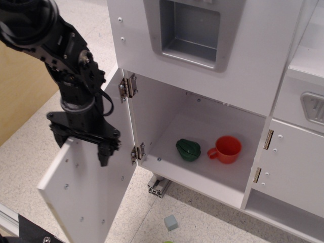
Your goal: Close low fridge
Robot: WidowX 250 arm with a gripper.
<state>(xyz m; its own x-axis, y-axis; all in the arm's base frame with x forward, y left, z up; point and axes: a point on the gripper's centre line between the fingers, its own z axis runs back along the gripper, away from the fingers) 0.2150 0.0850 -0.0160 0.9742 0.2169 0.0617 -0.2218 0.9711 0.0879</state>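
The low fridge (pixel 202 126) is a white compartment with its large flat door (pixel 88 192) swung open to the left on two metal hinges (pixel 136 152). The door's handle is hidden on its outer face. My black gripper (pixel 81 146) points down over the door's upper edge, jaws apart. One finger (pixel 104 153) hangs clear of the inner face; the other finger (pixel 59 136) is on the outer side. It grips nothing. A green toy vegetable (pixel 188 150) and a red cup (pixel 226 149) sit inside.
The white panel with a grey recessed dispenser (pixel 190 30) is above the fridge. A narrower cabinet door with brass hinges (pixel 293 169) stands at right. A small grey block (pixel 170 223) and an aluminium rail end (pixel 158 186) lie on the floor. A wooden panel (pixel 20 86) stands at left.
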